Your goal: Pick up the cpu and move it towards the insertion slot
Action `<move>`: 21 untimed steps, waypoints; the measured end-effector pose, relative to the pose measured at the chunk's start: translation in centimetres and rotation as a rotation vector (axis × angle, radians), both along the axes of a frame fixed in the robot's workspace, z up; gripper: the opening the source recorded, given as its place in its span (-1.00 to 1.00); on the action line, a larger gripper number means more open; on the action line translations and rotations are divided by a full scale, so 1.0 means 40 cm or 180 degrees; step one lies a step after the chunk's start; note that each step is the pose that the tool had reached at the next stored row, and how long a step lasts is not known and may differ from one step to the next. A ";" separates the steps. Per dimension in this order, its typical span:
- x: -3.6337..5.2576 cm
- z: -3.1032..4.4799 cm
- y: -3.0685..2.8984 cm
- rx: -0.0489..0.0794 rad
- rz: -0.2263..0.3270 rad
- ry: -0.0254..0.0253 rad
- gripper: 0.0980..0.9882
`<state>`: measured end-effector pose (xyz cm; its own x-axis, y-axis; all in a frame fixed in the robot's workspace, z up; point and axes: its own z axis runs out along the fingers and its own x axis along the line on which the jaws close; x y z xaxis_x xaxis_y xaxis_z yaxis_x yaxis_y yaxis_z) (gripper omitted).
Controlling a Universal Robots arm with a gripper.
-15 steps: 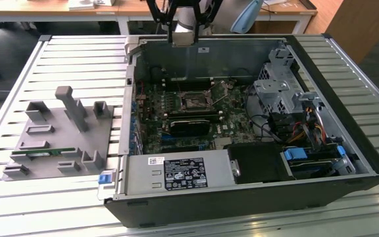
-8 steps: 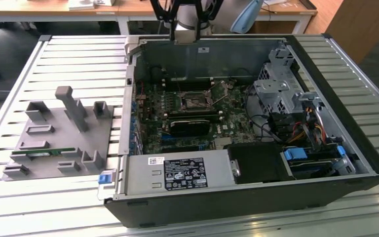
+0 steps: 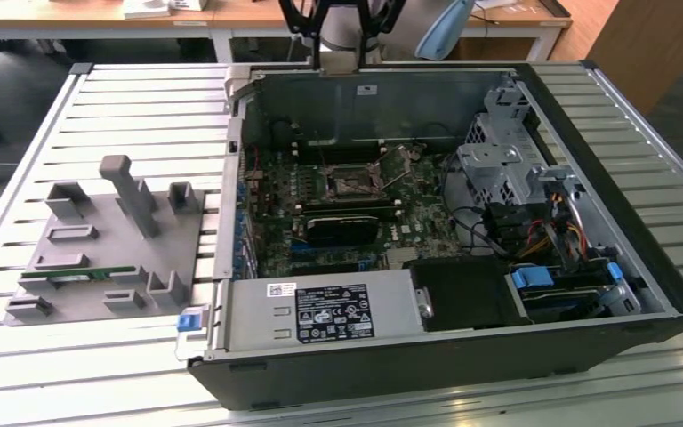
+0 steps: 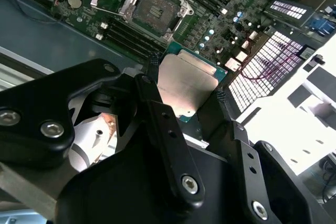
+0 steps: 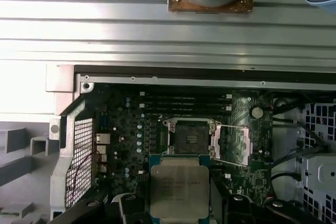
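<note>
**Chip in hand, hanging above the open socket**

We see the cpu (image 4: 188,88) clamped between the two black fingers (image 4: 157,114) of the gripper (image 4: 186,90), which press on opposite edges so that the silvery top stays bare and the chip stays flat. In the second wrist view it sits at the centre of the frame; in the first wrist view the cpu (image 5: 178,190) fills the lower centre, just below the insertion slot (image 5: 191,139).

We judge the chip to be lifted clear of the board, held level above it and not yet in line with the socket. The slot's metal frame is swung open to one side, leaving the dark square seat exposed, presumably so the chip can go straight down into it.

In the exterior view the insertion slot (image 3: 351,182) lies at the middle of the frame, inside the opened computer case (image 3: 437,356), which lies on its side on the slatted table (image 3: 140,107). A grey fixture tray (image 3: 104,267) stands at the left.
</note>
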<state>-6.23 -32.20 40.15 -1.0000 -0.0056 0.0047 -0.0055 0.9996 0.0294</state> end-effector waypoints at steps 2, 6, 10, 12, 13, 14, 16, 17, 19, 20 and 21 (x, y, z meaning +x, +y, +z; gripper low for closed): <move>0.005 0.000 0.003 0.0000 0.0000 -0.0005 0.00; 0.014 -0.001 0.005 -0.0001 0.0000 -0.0018 0.00; 0.024 -0.001 0.005 0.0000 0.0000 -0.0033 0.00; 0.030 -0.001 0.005 0.0000 0.0000 -0.0039 0.00; 0.033 -0.001 0.006 0.0000 0.0000 -0.0042 0.00; 0.036 -0.001 0.006 0.0000 0.0000 -0.0046 0.00; 0.040 -0.002 0.006 0.0000 0.0000 -0.0054 0.00; 0.043 -0.002 0.006 0.0000 0.0000 -0.0057 0.00; 0.047 -0.002 0.006 0.0000 0.0000 -0.0065 0.00; 0.049 -0.002 0.006 0.0000 0.0000 -0.0068 0.00; 0.051 -0.002 0.006 0.0000 0.0000 -0.0072 0.00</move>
<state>-4.18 -31.97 40.08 -0.9998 -0.0057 -0.0178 -0.0062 0.9996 0.0293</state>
